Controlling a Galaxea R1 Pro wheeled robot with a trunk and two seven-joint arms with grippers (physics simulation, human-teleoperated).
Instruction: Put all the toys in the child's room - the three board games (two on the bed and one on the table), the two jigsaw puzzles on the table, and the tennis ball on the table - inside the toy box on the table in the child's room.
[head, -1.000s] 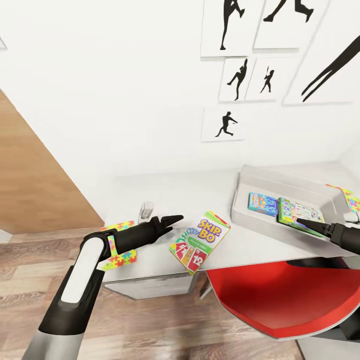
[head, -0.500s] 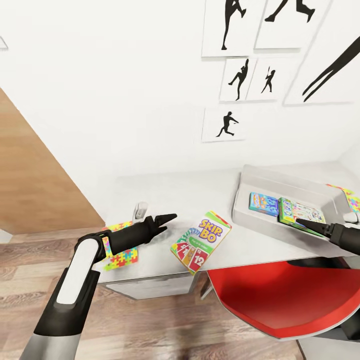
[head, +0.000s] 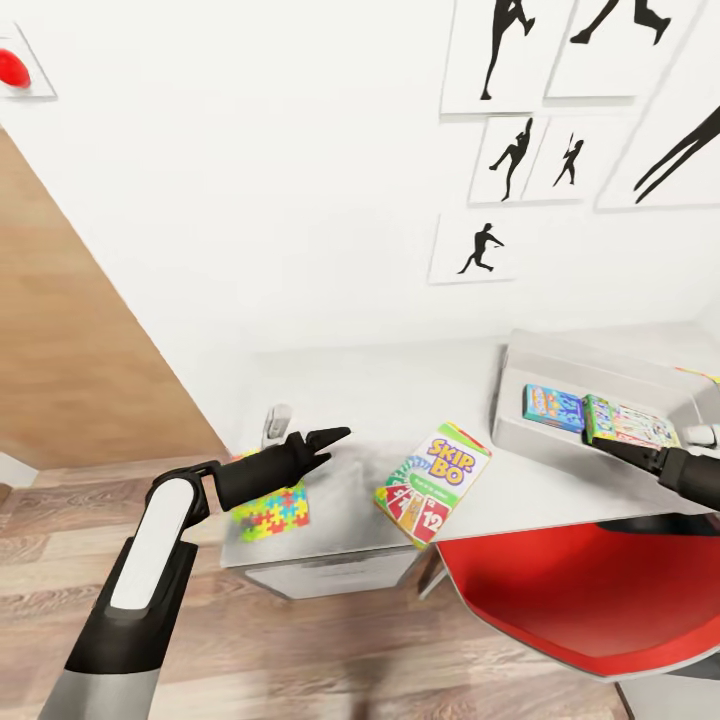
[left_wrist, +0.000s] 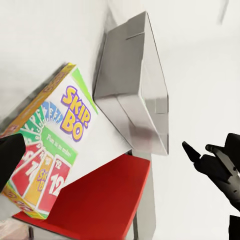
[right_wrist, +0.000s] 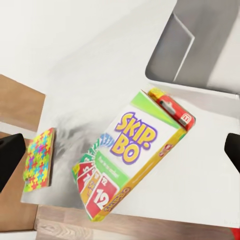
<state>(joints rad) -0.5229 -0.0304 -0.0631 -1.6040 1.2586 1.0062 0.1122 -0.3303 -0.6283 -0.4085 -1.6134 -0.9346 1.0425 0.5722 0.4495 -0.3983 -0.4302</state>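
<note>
The Skip-Bo board game (head: 435, 480) lies flat on the pale table (head: 380, 385), one corner hanging over the front edge. My left gripper (head: 335, 441) hovers open just left of it, holding nothing. The grey toy box (head: 517, 395) stands at the right and holds a blue board game (head: 553, 407) and a white-green one (head: 628, 423). My right gripper (head: 603, 447) is open at the box's near rim. A colourful jigsaw puzzle (head: 270, 510) lies on the table's left corner under my left forearm. The right wrist view shows the Skip-Bo box (right_wrist: 130, 160) and the puzzle (right_wrist: 39, 160). The tennis ball and bed are out of view.
A red chair (head: 580, 590) is pushed up against the table's front, below my right arm. A small pale part of my own arm shows behind my left gripper. A wooden door panel (head: 70, 350) is at the left, and a white wall with silhouette pictures is behind.
The whole view has swung left, so the table's things sit further right in the picture. My left gripper has drawn back a little from the Skip-Bo box.
</note>
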